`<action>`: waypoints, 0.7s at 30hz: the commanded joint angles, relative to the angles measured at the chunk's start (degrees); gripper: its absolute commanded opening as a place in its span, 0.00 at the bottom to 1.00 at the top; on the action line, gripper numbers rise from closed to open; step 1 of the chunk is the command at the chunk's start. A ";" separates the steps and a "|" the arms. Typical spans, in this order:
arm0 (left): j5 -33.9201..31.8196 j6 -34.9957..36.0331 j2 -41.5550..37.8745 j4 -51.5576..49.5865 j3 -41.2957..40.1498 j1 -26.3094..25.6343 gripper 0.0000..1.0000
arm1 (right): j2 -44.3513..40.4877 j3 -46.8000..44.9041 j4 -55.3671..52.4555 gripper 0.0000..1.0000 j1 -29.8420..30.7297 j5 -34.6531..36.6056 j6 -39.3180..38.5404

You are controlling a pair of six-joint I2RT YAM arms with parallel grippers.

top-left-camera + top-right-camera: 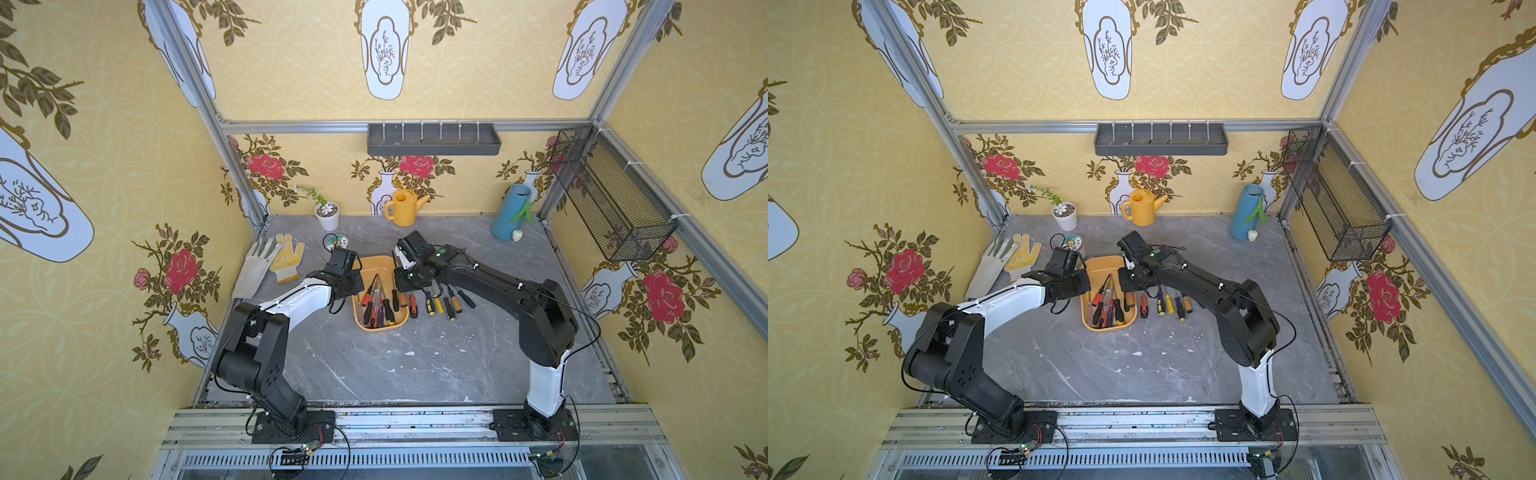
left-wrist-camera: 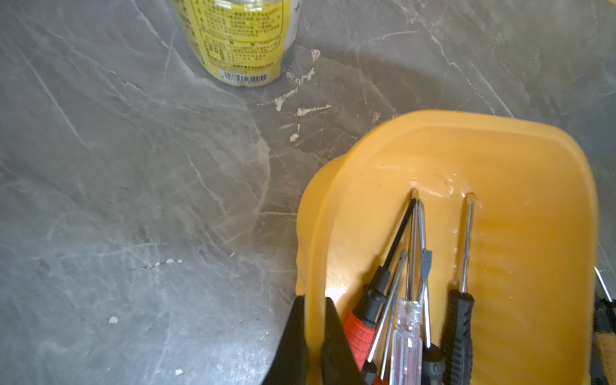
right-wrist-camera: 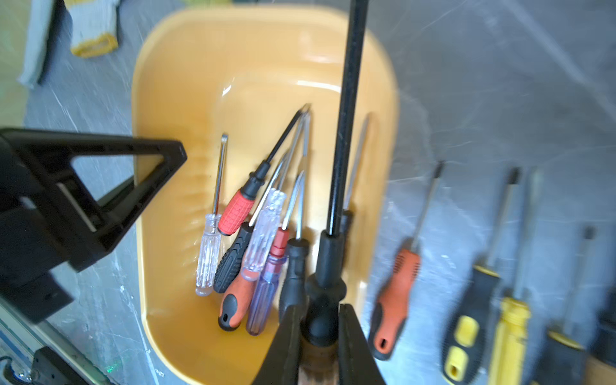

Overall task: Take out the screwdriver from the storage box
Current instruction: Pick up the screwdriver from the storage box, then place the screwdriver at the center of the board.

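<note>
In both top views the storage box (image 1: 374, 266) (image 1: 1102, 266) sits mid-table between the left arm (image 1: 299, 299) and the right arm (image 1: 498, 286). The brown handle of the screwdriver (image 1: 402, 298) shows over the box's right edge, under the right wrist. It looks barely clear of the box, so a sideways carry could scrape its shaft on the rim or knock the row of screwdrivers (image 1: 436, 305) lying on the table (image 1: 415, 365) just beside the box. The box holds a pile (image 1: 376, 303) of other screwdrivers at its near end, and its far end is bare. In the left wrist view the left tool (image 2: 315, 336) is clenched on the box's thin side wall (image 2: 466, 143), which bulges where it is pinched. That soft plastic could, I judge, slip free and let the box slide or tip. Red, clear and black handles of the pile (image 2: 410, 316) lie just inside the wall. In the right wrist view the right tool (image 3: 320, 346) is grasping the screwdriver (image 3: 343, 140) by the front of its handle, with the long black shaft reaching out over the box (image 3: 233, 66). Held that far back, the screwdriver could swivel in the grip and snag the pile (image 3: 260, 233), several crossed screwdrivers with clear, red, orange, purple and black handles.
</note>
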 commanded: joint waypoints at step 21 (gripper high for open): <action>-0.50 0.25 -0.36 1.26 0.33 0.12 0.00 | 6.69 -3.92 -2.19 0.00 -5.67 1.01 -0.73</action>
